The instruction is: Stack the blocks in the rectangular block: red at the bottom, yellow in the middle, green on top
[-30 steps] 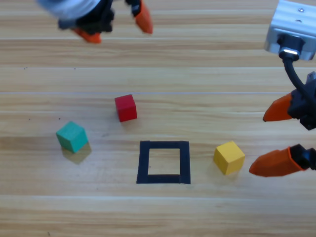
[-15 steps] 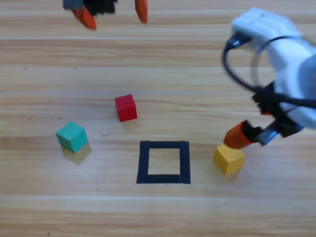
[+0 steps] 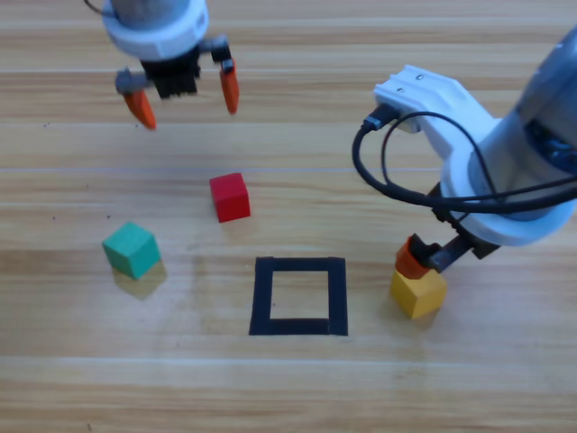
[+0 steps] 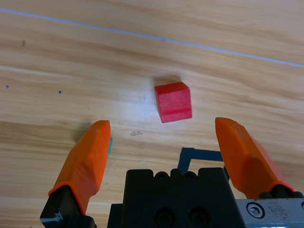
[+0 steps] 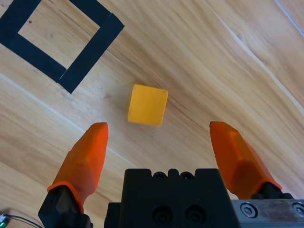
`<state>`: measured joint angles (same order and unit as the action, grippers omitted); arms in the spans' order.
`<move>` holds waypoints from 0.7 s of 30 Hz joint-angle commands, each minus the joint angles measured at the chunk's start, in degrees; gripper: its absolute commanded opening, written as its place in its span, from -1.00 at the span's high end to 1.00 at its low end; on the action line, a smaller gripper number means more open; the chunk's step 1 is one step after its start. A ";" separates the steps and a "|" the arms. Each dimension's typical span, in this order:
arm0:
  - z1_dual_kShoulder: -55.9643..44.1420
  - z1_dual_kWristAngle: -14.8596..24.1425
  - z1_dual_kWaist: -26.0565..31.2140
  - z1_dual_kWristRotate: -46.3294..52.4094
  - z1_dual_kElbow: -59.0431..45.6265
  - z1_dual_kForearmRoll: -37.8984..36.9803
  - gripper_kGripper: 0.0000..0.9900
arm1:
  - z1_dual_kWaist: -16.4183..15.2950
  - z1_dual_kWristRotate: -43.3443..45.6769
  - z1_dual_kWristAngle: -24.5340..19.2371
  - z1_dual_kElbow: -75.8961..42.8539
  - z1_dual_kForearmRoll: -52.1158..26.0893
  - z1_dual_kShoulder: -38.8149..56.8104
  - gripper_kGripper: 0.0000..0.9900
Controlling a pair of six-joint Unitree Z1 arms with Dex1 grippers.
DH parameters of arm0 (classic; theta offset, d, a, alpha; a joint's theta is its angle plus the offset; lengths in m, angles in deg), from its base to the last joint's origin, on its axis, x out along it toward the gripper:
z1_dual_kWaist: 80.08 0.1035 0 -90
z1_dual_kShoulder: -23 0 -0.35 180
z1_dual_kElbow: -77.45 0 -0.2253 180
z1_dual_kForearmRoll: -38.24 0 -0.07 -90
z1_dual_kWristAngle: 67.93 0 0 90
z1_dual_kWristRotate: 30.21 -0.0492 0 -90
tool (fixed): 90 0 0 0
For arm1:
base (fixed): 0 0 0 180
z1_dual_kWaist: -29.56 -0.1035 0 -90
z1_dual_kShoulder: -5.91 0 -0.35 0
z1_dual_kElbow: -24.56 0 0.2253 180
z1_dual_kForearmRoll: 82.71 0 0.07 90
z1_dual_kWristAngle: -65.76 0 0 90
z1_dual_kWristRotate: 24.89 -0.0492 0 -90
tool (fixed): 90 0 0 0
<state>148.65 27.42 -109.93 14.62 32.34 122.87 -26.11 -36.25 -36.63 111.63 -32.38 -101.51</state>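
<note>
The red cube (image 3: 230, 197) sits on the wood up and to the left of the black tape square (image 3: 263, 298), whose centre is bare. Above the red cube hangs my left gripper (image 3: 185, 97), open; in the left wrist view the red cube (image 4: 173, 102) lies ahead between the spread jaws (image 4: 162, 122). The green cube (image 3: 132, 250) rests at the left. To the right of the square lies the yellow cube (image 3: 418, 291). My right gripper (image 3: 431, 263) hovers over it, open, and the yellow cube (image 5: 147, 104) shows between its jaws (image 5: 159, 125), untouched.
The right arm's body and black cable (image 3: 397, 171) hang over the table's right half. A corner of the tape square (image 4: 190, 154) shows beyond the left gripper's body. Bare wood lies in front of the square.
The right arm has swung in from the right edge and now stands over the yellow cube. The left gripper has come down from the top edge toward the red cube. No cube has moved.
</note>
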 commanded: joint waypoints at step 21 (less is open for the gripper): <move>14.71 -3.32 -3.82 10.98 3.60 0.87 -0.89 | 5.13 -1.21 4.74 8.18 5.89 -16.77 -0.85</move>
<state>157.93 24.42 -111.81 24.94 35.30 123.24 -22.63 -36.84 -33.36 118.61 -28.26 -111.71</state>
